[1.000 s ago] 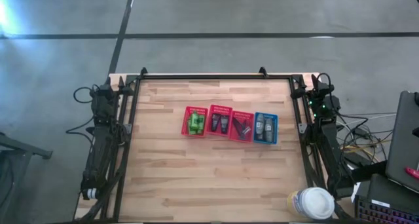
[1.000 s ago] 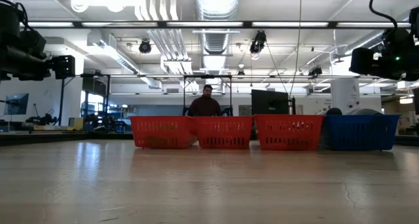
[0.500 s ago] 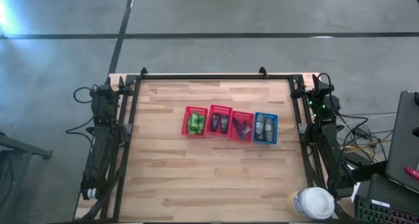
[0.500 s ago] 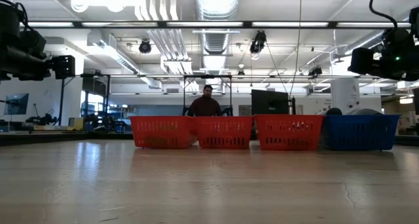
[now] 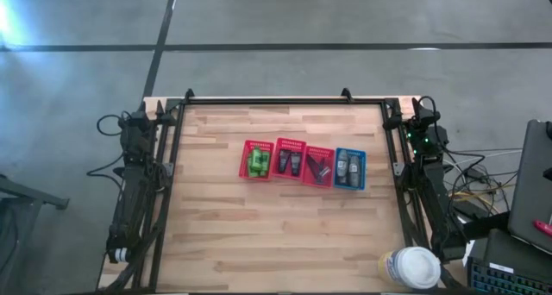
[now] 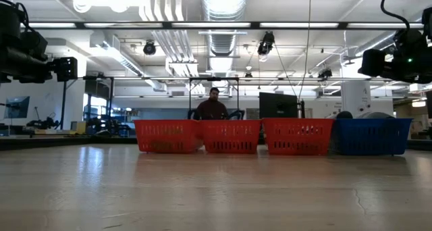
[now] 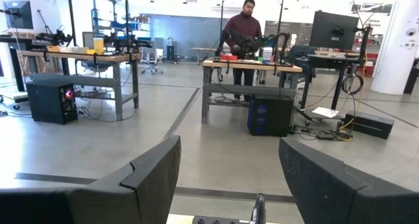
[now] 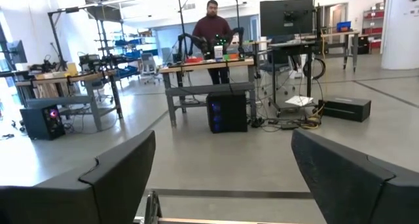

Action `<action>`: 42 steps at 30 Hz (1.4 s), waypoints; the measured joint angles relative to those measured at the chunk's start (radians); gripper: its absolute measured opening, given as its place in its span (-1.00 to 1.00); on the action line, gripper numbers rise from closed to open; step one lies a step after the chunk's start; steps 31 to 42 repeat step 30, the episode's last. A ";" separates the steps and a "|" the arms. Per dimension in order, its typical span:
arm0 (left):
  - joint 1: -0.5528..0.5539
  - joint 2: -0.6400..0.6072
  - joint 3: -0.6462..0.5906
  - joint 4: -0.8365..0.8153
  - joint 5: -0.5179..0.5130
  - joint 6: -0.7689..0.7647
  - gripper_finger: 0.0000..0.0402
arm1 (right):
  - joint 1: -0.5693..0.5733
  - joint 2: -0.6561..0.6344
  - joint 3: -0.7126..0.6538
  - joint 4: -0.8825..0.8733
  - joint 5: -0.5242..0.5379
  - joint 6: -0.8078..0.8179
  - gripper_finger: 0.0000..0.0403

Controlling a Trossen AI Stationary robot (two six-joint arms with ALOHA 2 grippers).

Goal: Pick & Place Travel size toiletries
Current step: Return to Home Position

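Four mesh baskets stand in a row at mid-table. The leftmost red basket point(image 5: 256, 160) holds bright green little bottles. The second red basket point(image 5: 288, 161) holds dark grey tubes, and the third red basket point(image 5: 317, 166) holds thin black razors. At the right end, the blue basket point(image 5: 349, 168) holds more small dark grey items. My left gripper point(image 7: 229, 149) is open, parked by the table's far left corner point(image 5: 141, 122), away from the baskets. My right gripper point(image 8: 222, 142) is open by the far right corner point(image 5: 423, 121). Both point out past the far edge.
A large white round-lidded container point(image 5: 412, 266) sits at the table's near right corner. Bare wood point(image 5: 276, 235) lies between the baskets and the near edge. A black frame rail point(image 5: 276, 101) runs along the far edge. A person point(image 6: 212, 108) stands at a bench beyond the table.
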 joint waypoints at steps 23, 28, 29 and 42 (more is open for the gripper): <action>0.000 0.000 0.000 0.000 0.000 0.000 0.31 | 0.000 0.000 0.000 0.000 0.000 0.000 0.76; 0.000 0.000 0.000 0.000 0.000 0.000 0.31 | 0.000 0.000 0.000 0.000 0.000 0.000 0.79; 0.000 0.000 0.000 0.000 0.000 0.000 0.31 | 0.000 0.000 0.000 0.000 0.000 0.000 0.79; 0.000 0.000 0.000 0.000 0.000 0.000 0.31 | 0.000 0.000 0.000 0.000 0.000 0.000 0.78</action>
